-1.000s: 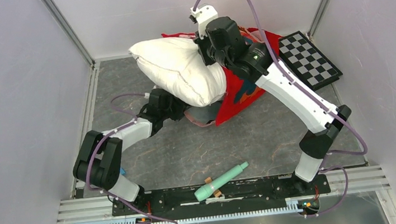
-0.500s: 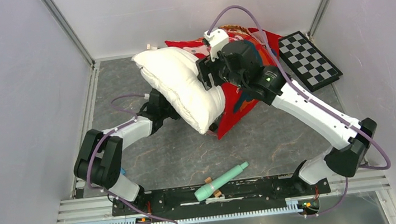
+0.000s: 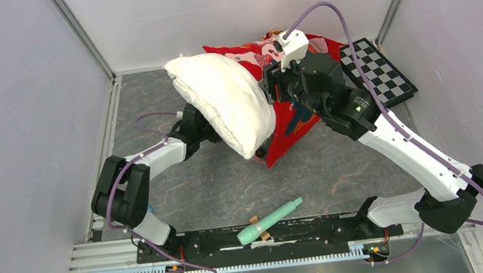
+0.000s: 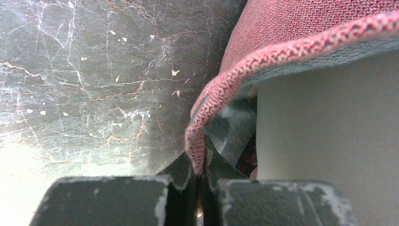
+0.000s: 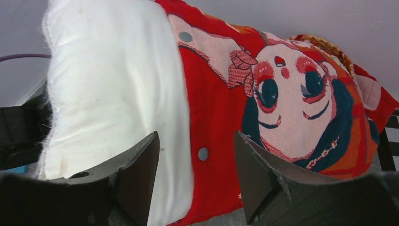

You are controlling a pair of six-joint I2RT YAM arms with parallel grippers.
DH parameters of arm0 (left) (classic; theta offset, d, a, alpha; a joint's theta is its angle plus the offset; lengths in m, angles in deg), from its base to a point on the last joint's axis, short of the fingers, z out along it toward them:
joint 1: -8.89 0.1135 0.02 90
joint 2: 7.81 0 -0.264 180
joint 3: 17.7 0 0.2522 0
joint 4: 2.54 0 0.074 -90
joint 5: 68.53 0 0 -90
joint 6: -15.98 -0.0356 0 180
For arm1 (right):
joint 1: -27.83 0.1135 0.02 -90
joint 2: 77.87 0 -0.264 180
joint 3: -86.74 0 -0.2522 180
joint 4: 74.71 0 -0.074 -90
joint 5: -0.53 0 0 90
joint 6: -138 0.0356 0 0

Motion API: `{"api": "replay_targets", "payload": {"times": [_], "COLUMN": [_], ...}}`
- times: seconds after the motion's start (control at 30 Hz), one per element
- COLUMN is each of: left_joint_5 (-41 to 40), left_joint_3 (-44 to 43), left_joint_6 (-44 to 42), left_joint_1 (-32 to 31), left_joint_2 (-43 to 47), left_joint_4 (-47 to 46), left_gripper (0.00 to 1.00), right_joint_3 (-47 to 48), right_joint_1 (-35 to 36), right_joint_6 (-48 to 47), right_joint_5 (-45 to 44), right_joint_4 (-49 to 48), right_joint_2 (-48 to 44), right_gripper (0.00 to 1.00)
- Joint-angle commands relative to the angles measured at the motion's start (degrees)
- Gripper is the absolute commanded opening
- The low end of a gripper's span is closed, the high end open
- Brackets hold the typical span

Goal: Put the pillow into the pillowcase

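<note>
The white pillow (image 3: 228,100) lies tilted at the back of the table, its right side inside the mouth of the red pillowcase (image 3: 291,113) with the cartoon face (image 5: 287,103). The left gripper (image 4: 202,162) is shut on the pillowcase's pink knitted hem (image 4: 235,80), low under the pillow (image 4: 324,132); in the top view the pillow hides it. My right gripper (image 5: 195,141) stands open, back from the pillowcase (image 5: 211,117) and the pillow (image 5: 108,94), holding nothing. In the top view the right gripper (image 3: 273,86) hovers over the pillowcase's mouth.
A black-and-white checkerboard (image 3: 377,71) lies at the back right beside the pillowcase. A teal cylinder (image 3: 269,220) rests near the front rail. Grey walls with metal posts close in the left, right and back sides.
The right gripper let go of the pillow, opened and drew back to the right. The pillow sank lower and further into the pillowcase. The left gripper closed on the hem.
</note>
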Motion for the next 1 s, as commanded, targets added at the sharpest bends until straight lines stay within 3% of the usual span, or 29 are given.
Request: {"api": "replay_targets", "payload": {"times": [0.0,0.1,0.4,0.97], "left_joint_5": [-1.2,-1.5,-2.0,-2.6], "left_joint_3": [-2.8,-3.2,-4.0,-5.2], "left_joint_6": [0.1,-0.5,-1.4,-2.8], "left_joint_1": [-0.3,-0.3,-0.3,-0.2], "left_joint_2": [1.3,1.8,2.1,3.1], "left_joint_4": [-0.4,0.5,1.8,4.3], "left_gripper": [0.02,0.02,0.03,0.02], "right_joint_3": [-1.8,-2.6,-3.1,0.8], "right_joint_1": [0.1,0.1,0.7,0.7], "right_joint_6": [-0.2,-0.7,-0.8,-2.3], "right_joint_5": [-4.6,-5.5,-2.0,-17.2], "right_joint_4": [-0.3,-0.3,-0.3,5.1], "right_joint_2": [1.2,2.0,3.8,9.6], "right_gripper": [0.62,0.56,0.57,0.52]}}
